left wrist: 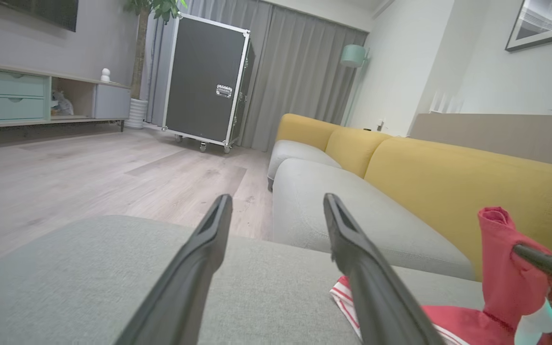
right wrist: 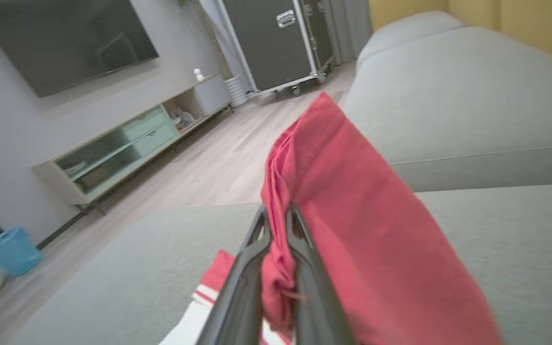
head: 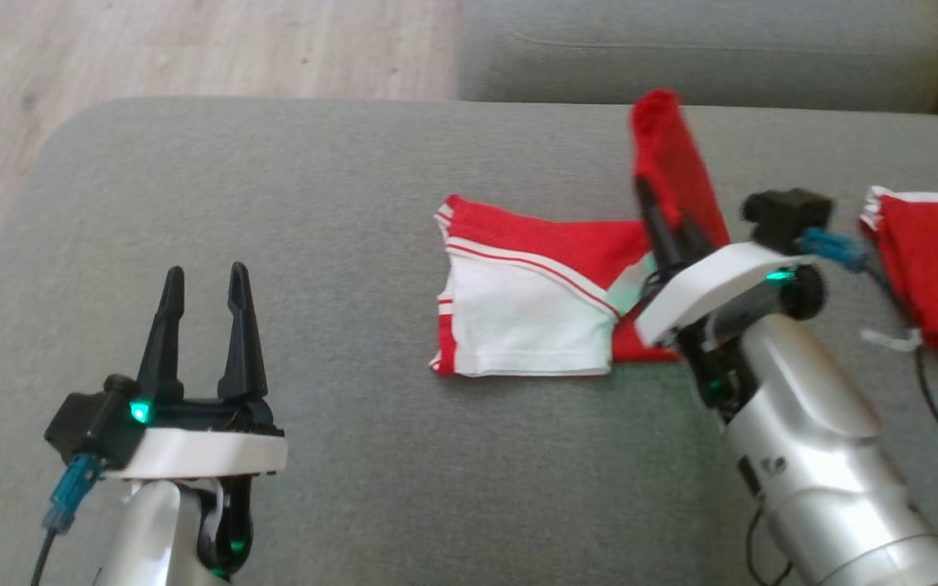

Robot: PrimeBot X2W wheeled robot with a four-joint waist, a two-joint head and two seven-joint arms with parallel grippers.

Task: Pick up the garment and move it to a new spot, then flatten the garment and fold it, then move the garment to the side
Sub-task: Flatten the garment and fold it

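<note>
A red and white garment [head: 534, 301] lies on the grey cushion [head: 273, 203], its left part flat and partly folded. My right gripper [head: 664, 220] is shut on the garment's red right end and holds that flap [head: 672, 163] raised above the cushion. From the right wrist the red cloth [right wrist: 352, 201] is pinched between the fingers [right wrist: 304, 268] and drapes to the right. My left gripper [head: 204, 289] stands open over bare cushion at the lower left, well apart from the garment. The left wrist view shows the garment [left wrist: 496, 287] at the lower right beyond its spread fingers [left wrist: 357, 258].
A second red and white garment [head: 933, 268] lies at the right edge of the cushion, by a dark cable [head: 937, 407]. A grey sofa seat [head: 697, 49] sits beyond the cushion, with a yellow backrest [left wrist: 448, 177]. Wooden floor [head: 151, 49] lies off the far left.
</note>
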